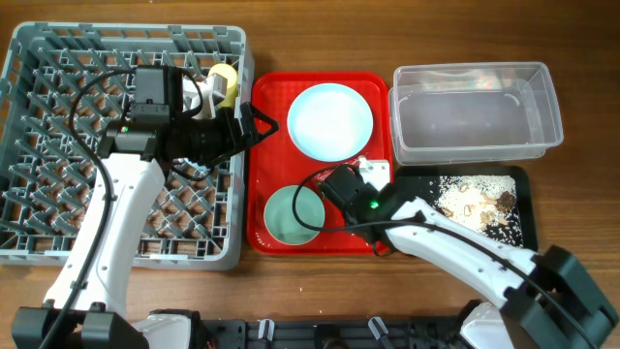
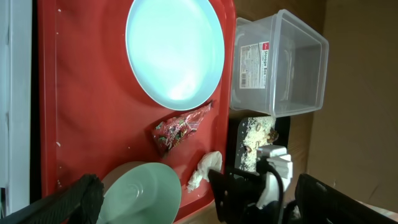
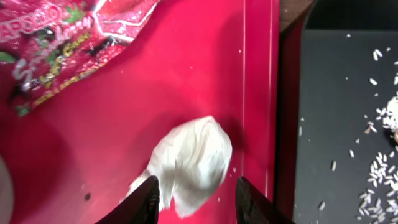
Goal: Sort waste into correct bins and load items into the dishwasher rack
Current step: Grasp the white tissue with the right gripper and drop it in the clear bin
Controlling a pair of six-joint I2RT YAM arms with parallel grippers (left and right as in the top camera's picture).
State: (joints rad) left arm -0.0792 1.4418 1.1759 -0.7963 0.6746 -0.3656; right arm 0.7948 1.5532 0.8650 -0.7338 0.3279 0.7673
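Between the fingers of the right gripper (image 3: 198, 202) lies the crumpled tissue (image 3: 189, 158).

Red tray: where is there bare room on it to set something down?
Bare: the left strip of the red plastic tray, bordered by its left rim, the light blue round plate and the pale green bowl. Crowded: the lower right corner, where the red printed snack wrapper, the crumpled white tissue and the right hand gather.
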